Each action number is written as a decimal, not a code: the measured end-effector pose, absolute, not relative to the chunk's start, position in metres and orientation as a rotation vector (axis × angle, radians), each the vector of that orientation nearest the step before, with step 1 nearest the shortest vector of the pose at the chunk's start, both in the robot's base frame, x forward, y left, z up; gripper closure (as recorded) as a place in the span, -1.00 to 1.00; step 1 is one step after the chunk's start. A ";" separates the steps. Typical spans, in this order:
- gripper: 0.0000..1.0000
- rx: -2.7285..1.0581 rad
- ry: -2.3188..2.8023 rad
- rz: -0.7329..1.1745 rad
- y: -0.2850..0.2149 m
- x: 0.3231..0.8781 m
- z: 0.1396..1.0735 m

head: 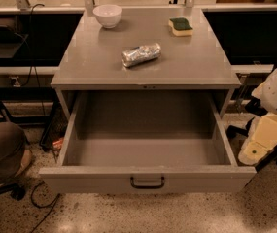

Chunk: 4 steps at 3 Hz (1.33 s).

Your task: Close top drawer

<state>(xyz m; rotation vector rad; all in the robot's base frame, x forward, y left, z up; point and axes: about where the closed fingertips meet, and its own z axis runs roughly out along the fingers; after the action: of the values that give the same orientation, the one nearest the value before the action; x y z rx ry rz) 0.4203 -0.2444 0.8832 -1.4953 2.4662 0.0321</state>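
Speckled floor (177, 212) is noted beneath a grey table (186, 67). On the tabletop, a white bowl (107, 15) is set at 11 o'clock, a green-topped sponge (181, 26) at 1 o'clock and a foil roll (141, 54) near centre. The top drawer (147, 152) stands pulled well out toward 6 o'clock, its dark handle (147, 182) centred on the front panel. The gripper (263, 140) is seen at 3 o'clock of the drawer, near its right side and apart from it; whether it is open or closed cannot be told.
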 end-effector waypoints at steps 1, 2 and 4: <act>-1.00 -1.399 2.533 0.117 -0.250 0.405 0.868; -1.00 -1.257 2.631 0.279 -0.255 0.369 0.831; -0.03 -1.103 2.809 0.381 -0.233 0.321 0.738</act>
<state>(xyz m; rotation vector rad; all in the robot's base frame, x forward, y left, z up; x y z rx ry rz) 0.3212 -0.2331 0.7378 -1.1032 2.8093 0.3809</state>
